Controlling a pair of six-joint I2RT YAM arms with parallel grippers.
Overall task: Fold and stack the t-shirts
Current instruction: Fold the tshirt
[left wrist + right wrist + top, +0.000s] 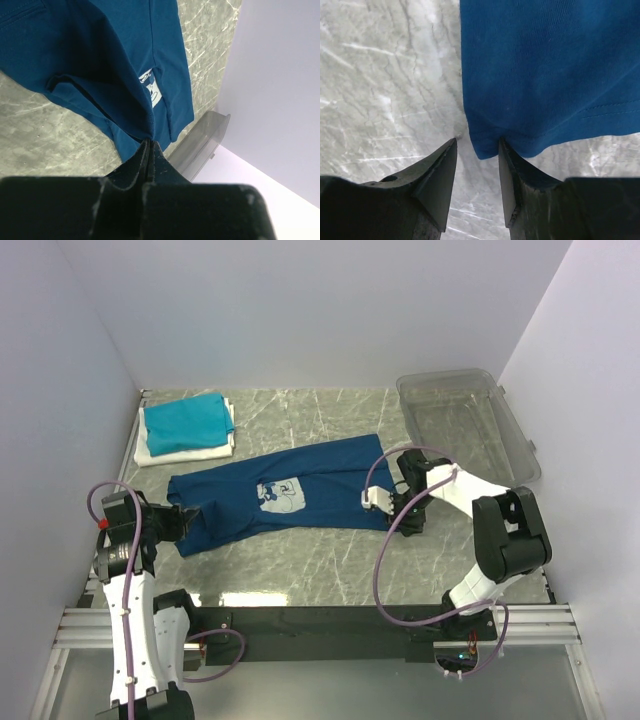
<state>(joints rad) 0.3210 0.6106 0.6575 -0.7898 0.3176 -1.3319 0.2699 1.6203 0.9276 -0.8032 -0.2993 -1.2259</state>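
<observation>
At the far left of the marble surface (330, 565), a folded teal t-shirt (183, 422) lies on a folded white t-shirt (195, 452). Nearer the arms, the left gripper (150, 146) has its jaws pressed together on a bunched edge of the navy t-shirt (300, 490). This shirt stretches across the middle of the surface (its pale chest print (280, 496) faces up). At the shirt's right end, the right gripper (477, 147) holds its jaws apart on either side of a hemmed corner, seemingly not pinching it. A clear plastic bin (470, 425) stands at the far right.
</observation>
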